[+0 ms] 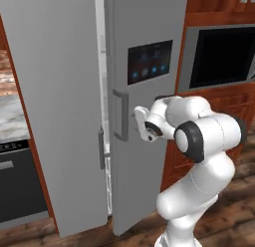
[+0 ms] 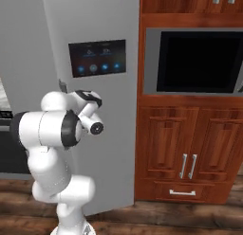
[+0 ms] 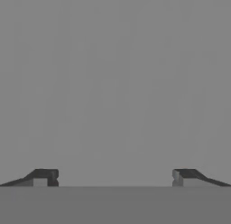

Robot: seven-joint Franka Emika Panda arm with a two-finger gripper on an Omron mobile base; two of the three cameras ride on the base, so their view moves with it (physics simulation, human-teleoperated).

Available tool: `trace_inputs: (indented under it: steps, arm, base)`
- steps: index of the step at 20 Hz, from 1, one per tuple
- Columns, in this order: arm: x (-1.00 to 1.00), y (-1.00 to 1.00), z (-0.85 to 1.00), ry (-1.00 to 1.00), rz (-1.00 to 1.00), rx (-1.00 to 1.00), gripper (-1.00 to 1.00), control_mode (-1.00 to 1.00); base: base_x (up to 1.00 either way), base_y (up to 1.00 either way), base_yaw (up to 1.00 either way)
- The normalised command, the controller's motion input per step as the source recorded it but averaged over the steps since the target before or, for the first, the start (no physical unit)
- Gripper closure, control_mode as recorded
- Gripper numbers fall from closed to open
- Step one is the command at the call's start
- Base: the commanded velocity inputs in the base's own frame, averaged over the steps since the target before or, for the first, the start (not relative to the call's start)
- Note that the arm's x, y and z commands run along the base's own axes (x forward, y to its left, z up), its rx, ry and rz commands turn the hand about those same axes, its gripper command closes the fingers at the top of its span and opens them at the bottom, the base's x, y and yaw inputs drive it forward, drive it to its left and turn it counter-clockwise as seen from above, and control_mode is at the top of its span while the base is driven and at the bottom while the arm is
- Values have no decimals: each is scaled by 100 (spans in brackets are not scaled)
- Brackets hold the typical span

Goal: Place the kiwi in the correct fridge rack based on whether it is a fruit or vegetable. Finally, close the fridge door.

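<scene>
My arm (image 1: 199, 186) is white and round, with dark rings at its joints. My tool (image 3: 115, 177) has two small dark tips.

The tall grey fridge door (image 1: 144, 106) stands slightly ajar, leaving a narrow gap beside the plain grey panel (image 1: 60, 106). A vertical grey bar handle (image 1: 121, 115) sits below the door's dark screen with blue icons (image 1: 149, 61). The white arm's hand is just beside the handle.

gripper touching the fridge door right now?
Cannot tell. In the hand view the gripper stands open with plain grey fridge door ahead, no visible gap or contact; the base views hide the fingertips.
</scene>
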Motion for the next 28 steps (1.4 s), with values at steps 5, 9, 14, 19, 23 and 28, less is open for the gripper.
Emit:
trace_inputs:
  steps: [5, 9, 14, 19, 23, 28]
  arm:
    - [53, 10, -19, 14, -24, -1, -100, -100]
    - [59, 14, -15, 15, -24, -1, -100, -100]
    - [63, 14, -3, 14, -25, 0, -100, -100]
    - [65, 8, 0, 13, -24, 0, -100, -100]
    - [62, 2, -7, 10, -23, 0, -100, -100]
    - [26, 0, -39, 1, -20, -2, -100, -100]
  base:
    - [0, 0, 0]
    - [0, 0, 0]
    - [0, 0, 0]
    - [0, 0, 0]
    - [0, 0, 0]
    - [0, 0, 0]
